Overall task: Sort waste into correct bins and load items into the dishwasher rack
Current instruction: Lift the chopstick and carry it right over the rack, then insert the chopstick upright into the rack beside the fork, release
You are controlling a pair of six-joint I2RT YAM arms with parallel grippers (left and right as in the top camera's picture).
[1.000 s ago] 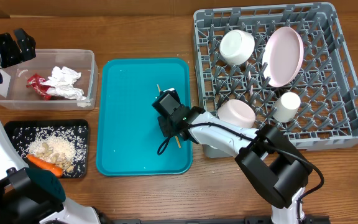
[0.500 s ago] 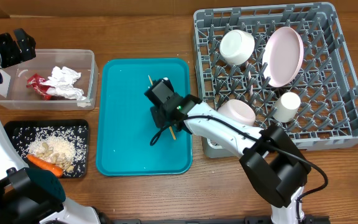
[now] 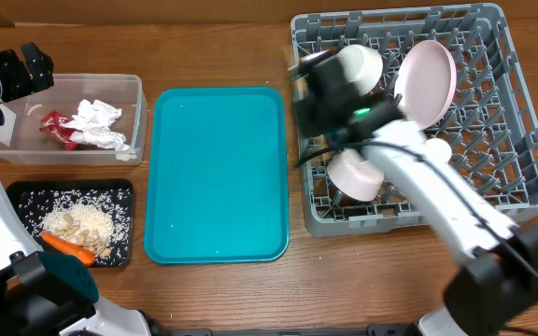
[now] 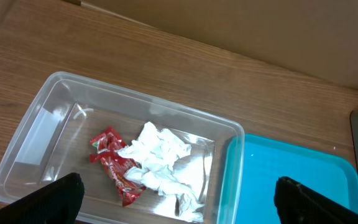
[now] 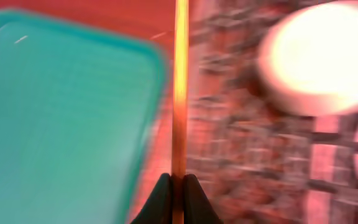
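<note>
My right gripper (image 3: pixel 320 89), blurred by motion, is over the left edge of the grey dishwasher rack (image 3: pixel 512 177). In the right wrist view its fingers (image 5: pixel 179 186) are shut on the thin wooden stick (image 5: pixel 180 93), which points away over the gap between tray and rack. The rack holds a white bowl (image 3: pixel 358 67), a pale pink dish (image 3: pixel 428 82), another bowl (image 3: pixel 355 175) and a small white cup (image 3: pixel 434 149). My left gripper (image 3: pixel 17 70) is open above the clear tub (image 3: pixel 138 121), which holds red wrappers (image 4: pixel 114 168) and white napkins (image 4: pixel 160 155).
The teal tray (image 3: pixel 218 177) lies between tub and rack with nothing on it. The black tray (image 3: pixel 21 191) at the front left holds rice (image 3: pixel 101 201), beige crumbs (image 3: pixel 77 222) and the carrot (image 3: pixel 68 246). My right arm crosses the rack's front right.
My right gripper has lifted the wooden stick off the teal tray and swung right and back to the rack's left edge. The left arm has not moved.
</note>
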